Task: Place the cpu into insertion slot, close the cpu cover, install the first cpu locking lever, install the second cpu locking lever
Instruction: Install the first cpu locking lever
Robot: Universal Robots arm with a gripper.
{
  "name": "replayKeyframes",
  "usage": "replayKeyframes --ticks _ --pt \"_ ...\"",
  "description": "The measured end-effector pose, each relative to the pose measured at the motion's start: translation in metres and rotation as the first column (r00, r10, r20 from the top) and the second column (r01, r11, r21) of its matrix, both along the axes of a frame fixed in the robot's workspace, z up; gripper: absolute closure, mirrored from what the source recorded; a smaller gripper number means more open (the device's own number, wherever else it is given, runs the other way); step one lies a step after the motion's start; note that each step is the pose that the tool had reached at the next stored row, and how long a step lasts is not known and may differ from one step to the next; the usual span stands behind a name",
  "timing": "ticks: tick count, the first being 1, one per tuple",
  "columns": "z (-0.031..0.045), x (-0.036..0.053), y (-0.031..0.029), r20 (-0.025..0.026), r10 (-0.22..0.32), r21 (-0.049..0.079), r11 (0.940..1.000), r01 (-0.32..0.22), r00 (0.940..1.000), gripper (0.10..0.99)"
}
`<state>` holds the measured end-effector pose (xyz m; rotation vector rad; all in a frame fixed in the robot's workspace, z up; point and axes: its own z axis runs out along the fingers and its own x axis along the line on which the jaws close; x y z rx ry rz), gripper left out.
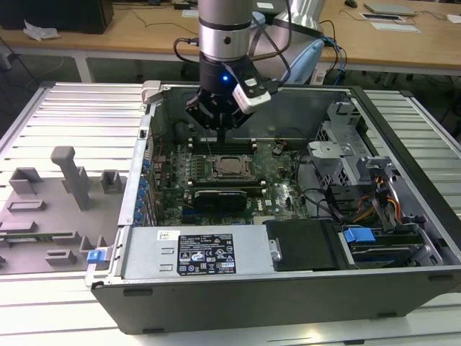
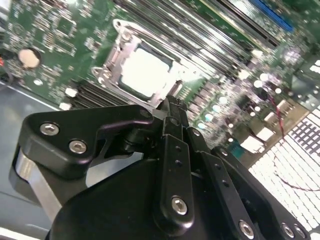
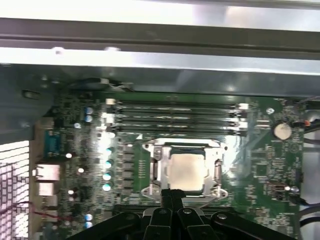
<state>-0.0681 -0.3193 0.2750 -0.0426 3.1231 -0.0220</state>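
Gripper fingers pressed together and carrying nothing, the arm reaches down into the open computer case in the exterior view. Its narrow tip hangs above the motherboard, just past the far edge of the cpu. The chip lies flat inside the cpu cover, between the memory slots and the black graphics card. Open air separates tip from board. The case walls stand well apart from the arm on the exterior view's left and right, and a silver power supply box lines the near edge. A grey parts tray sits outside the case on the exterior view's left.

In the second wrist view, the closed gripper comes to a point near one edge of the cover. The pale chip shows through the cover's square window, apart from the fingertips.

In the first wrist view, the gripper again shows its fingers shut together beside the cover's rim. The cpu sits squarely in the insertion slot, whose dark edge lines one side of the chip. Four memory slots run parallel beyond, then the case's grey wall.
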Motion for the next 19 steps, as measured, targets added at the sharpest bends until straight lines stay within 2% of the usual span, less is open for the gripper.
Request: replayKeyframes --ticks 4,8,9,11,13,14,16,19 --pt "-0.0004 -0.0135 0.0000 0.0002 0.000 0.002 1.0000 0.000 1.0000 0.980" --pt "-0.0008 -0.0248 0.0000 0.0001 0.000 0.048 0.9988 0.000 1.0000 0.980" --pt "-0.0008 -0.0278 0.0000 0.0002 0.000 0.066 0.9978 0.000 1.0000 0.980" --pt "-0.0009 -0.0347 0.0000 0.0003 0.000 0.109 0.9940 0.000 1.0000 0.980" --pt "-0.0010 -0.0407 0.0000 0.0007 0.000 0.160 0.9872 0.000 1.0000 0.980" --pt "-0.0010 -0.0420 0.0000 0.0012 0.000 0.175 0.9845 0.000 1.0000 0.980" --pt "-0.0016 -0.0431 0.0000 0.0031 0.000 0.194 0.9809 -0.001 1.0000 0.980" --pt "-0.0055 -0.0432 0.0000 0.0037 0.000 0.203 0.9792 -0.001 1.0000 0.980"
